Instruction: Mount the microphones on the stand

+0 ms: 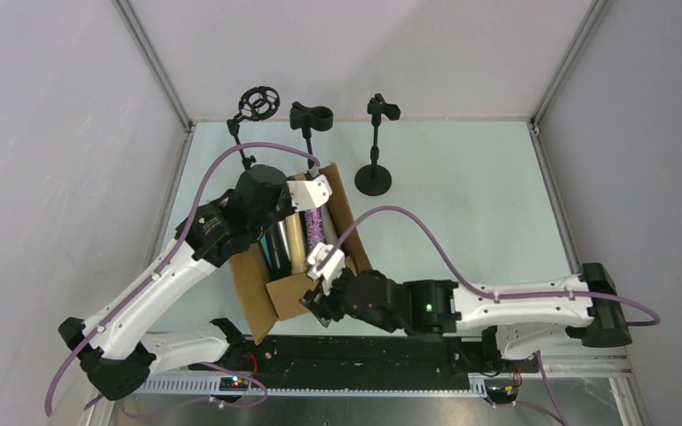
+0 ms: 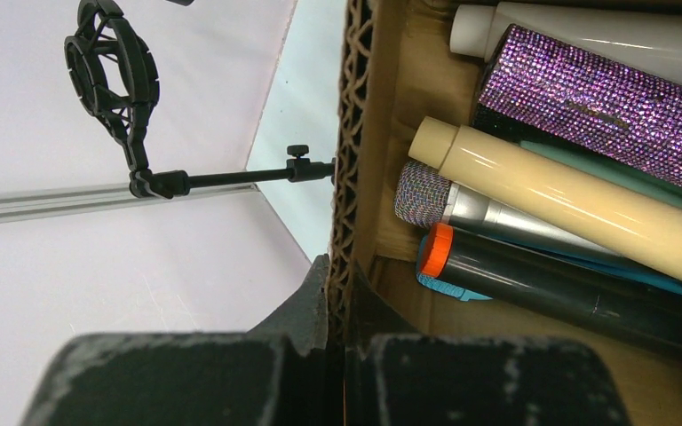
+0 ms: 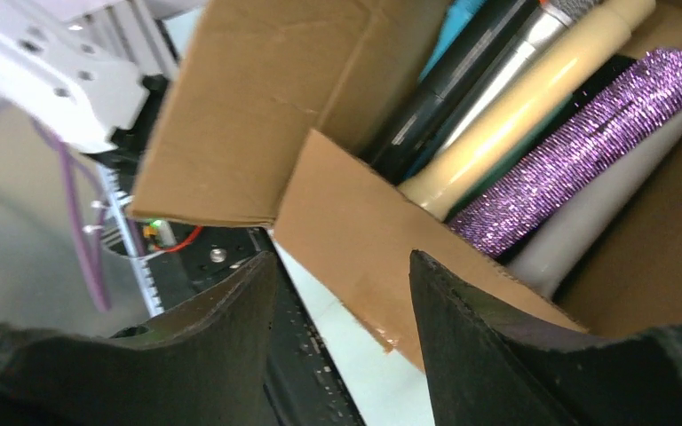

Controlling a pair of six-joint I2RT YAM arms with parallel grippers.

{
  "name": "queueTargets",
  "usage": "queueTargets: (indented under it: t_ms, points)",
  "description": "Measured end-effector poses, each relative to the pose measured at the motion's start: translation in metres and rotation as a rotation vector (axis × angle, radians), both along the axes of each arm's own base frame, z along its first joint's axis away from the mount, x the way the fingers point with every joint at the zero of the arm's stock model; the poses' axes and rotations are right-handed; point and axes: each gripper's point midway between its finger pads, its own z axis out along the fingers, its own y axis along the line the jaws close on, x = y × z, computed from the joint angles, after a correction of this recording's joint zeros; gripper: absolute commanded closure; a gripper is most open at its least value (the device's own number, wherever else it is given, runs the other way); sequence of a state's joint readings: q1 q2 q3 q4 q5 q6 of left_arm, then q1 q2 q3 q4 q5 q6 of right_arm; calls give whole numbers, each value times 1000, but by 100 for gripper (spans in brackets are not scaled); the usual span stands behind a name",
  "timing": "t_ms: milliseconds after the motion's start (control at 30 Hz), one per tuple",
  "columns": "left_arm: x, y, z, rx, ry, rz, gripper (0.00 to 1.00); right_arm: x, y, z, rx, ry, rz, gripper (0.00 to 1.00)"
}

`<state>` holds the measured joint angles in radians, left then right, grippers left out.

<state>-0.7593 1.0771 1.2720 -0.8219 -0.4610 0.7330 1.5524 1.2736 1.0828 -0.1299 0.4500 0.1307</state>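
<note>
A brown cardboard box with its flaps open sits askew on the left half of a pale green table, enclosed by white walls and aluminium frame posts, with a slotted cable duct along the near edge.

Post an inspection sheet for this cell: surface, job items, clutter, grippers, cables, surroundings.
Surface: pale green table, no marks seen.
Job's things: mics lie in the open box; three stands at the far edge, none holding a mic.
Clutter: nothing seen.
Grippers: left gripper shut on the box's wall; right gripper open, above a box flap.
Cables: purple cables loop off both arms; the left one passes near the stands.
Surroundings: pale walls with a metal frame; nothing else seen.
</note>
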Motion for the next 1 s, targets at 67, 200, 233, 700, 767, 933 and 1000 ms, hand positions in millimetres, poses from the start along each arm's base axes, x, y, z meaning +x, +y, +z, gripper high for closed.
queueTargets:
  t_ms: [67,200,233,700,767,933,1000]
  points:
    - [0,0,0,0,0,0,100,14,4,-11,-23,7,-20,40]
    - [0,0,0,0,2,1,100,45,9,-17,-11,14,-83,41]
    - [0,0,0,0,2,1,100,50,10,-17,-2,14,-95,41]
    - [-2,0,2,-14,5,8,100,84,26,-76,-78,79,-186,54]
    - [-2,1,2,-13,6,8,100,83,25,-72,-66,87,-187,59]
    - [-2,0,1,-12,6,7,100,70,14,-57,-36,117,-147,68]
    - [-2,0,1,-12,6,7,100,63,10,-48,-16,134,-119,69]
